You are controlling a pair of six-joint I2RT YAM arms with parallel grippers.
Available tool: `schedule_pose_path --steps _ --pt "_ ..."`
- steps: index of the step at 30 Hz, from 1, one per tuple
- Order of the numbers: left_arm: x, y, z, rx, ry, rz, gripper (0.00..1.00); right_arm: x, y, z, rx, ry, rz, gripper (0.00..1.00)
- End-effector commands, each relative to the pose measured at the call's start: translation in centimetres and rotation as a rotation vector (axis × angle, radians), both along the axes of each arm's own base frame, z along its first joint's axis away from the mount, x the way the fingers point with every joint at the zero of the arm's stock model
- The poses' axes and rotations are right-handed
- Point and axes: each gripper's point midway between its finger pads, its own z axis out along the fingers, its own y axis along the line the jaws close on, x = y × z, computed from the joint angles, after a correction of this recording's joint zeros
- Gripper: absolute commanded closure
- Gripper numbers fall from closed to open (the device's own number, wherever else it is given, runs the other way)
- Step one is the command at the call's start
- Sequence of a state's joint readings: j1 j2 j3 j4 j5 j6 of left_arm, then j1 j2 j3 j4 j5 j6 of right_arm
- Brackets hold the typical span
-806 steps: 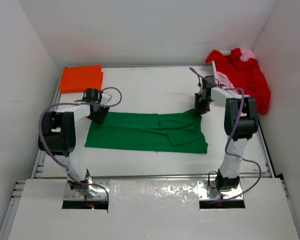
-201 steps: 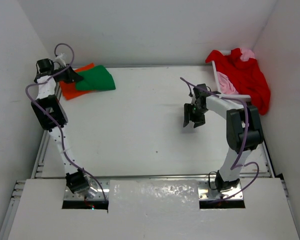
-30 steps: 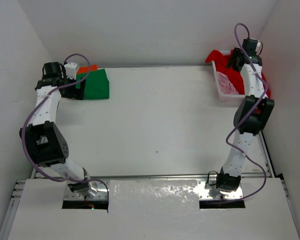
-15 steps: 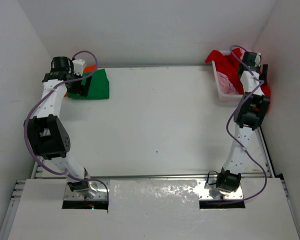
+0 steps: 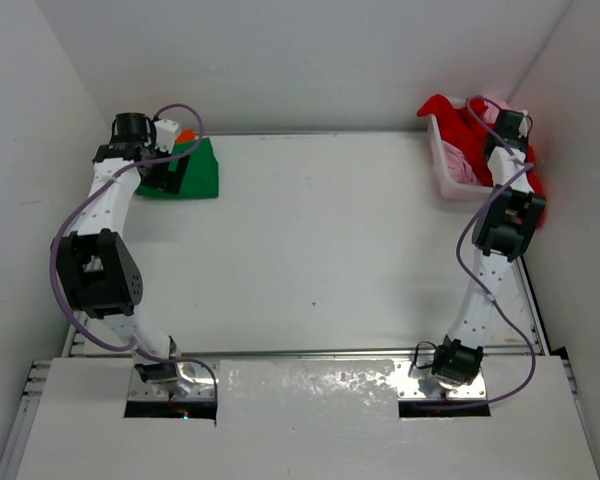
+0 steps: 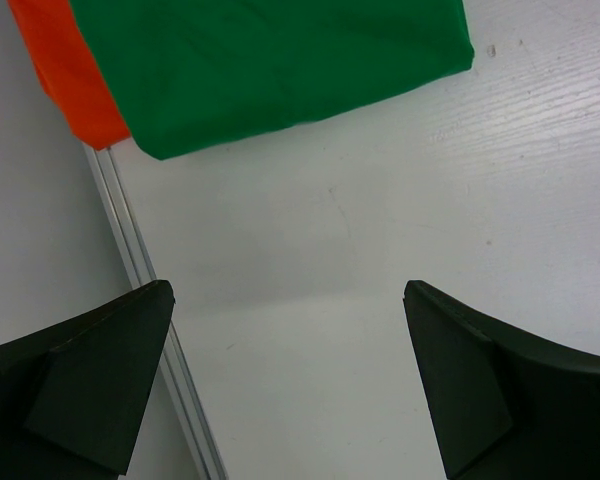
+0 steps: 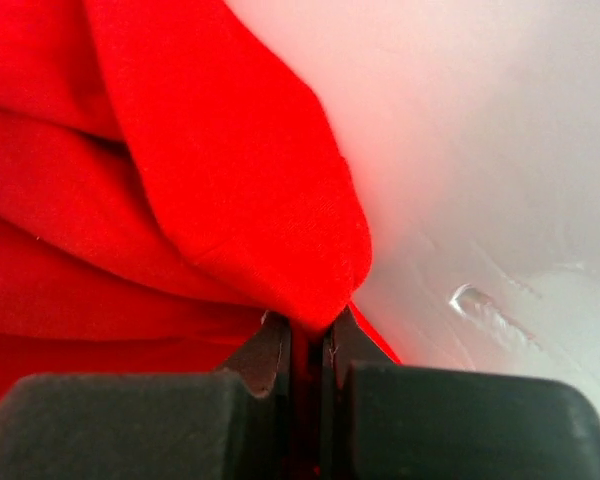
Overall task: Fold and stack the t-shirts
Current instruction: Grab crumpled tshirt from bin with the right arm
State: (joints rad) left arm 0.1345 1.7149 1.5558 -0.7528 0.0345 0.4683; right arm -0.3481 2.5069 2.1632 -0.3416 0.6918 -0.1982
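Observation:
The folded green t-shirt point(image 5: 198, 172) lies on the folded orange t-shirt point(image 5: 187, 135) at the table's far left corner. In the left wrist view the green t-shirt point(image 6: 270, 60) covers most of the orange one point(image 6: 65, 70). My left gripper point(image 6: 290, 385) hovers open and empty over bare table just short of that stack. The red t-shirt point(image 5: 448, 112) is heaped over the white basket point(image 5: 442, 178) at the far right, with the light pink t-shirt point(image 5: 466, 166) inside it. My right gripper point(image 7: 308, 335) is shut on a fold of the red t-shirt point(image 7: 180, 150).
An aluminium rail point(image 6: 150, 300) runs along the table's left edge beside my left gripper. White walls close in behind and beside the basket, near my right wrist point(image 5: 507, 125). Both arm bases stand at the near edge.
My right gripper has moved over to the heap at the basket and shut on a fold of the red t-shirt. My left arm has shifted slightly by the green and orange stack, still open.

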Motion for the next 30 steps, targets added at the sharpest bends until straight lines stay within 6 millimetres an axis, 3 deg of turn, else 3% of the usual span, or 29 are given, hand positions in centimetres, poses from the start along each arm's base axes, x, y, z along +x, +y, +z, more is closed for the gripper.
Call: schedule_pose_path --steps 1,4,11,14,15,21,24,29,30 --pt "0.2 0.3 2.4 0.035 -0.068 0.000 0.00 1.5 1.7 -0.5 0.082 -0.056 0.067 1.00" --pt "0.2 0.1 2.6 0.032 -0.073 -0.002 0.00 1.4 2.2 2.2 0.050 -0.096 0.081 1.00" --pt "0.2 0.0 3.1 0.024 -0.089 -0.007 0.00 1.0 4.0 10.7 0.002 -0.265 0.139 1.00" --pt "0.0 -0.2 3.3 0.023 -0.097 -0.008 0.00 0.7 4.7 12.5 -0.018 -0.293 0.152 1.00" --pt "0.0 -0.1 3.3 0.023 -0.099 -0.009 0.00 0.5 4.8 14.0 -0.033 -0.324 0.154 1.00" --pt "-0.2 -0.3 3.9 0.018 -0.112 -0.015 0.00 0.3 5.8 17.3 -0.036 -0.370 0.181 1.00" --pt "-0.4 -0.4 4.6 0.017 -0.132 -0.016 0.00 0.1 7.6 21.2 -0.041 -0.449 0.230 1.00" --pt "-0.6 -0.6 6.2 0.012 -0.174 -0.015 0.00 -1.8 13.0 32.3 -0.049 -0.696 0.364 1.00" --pt "-0.7 -0.7 6.9 0.011 -0.192 -0.011 0.00 -2.8 15.2 35.2 -0.035 -0.765 0.437 1.00"
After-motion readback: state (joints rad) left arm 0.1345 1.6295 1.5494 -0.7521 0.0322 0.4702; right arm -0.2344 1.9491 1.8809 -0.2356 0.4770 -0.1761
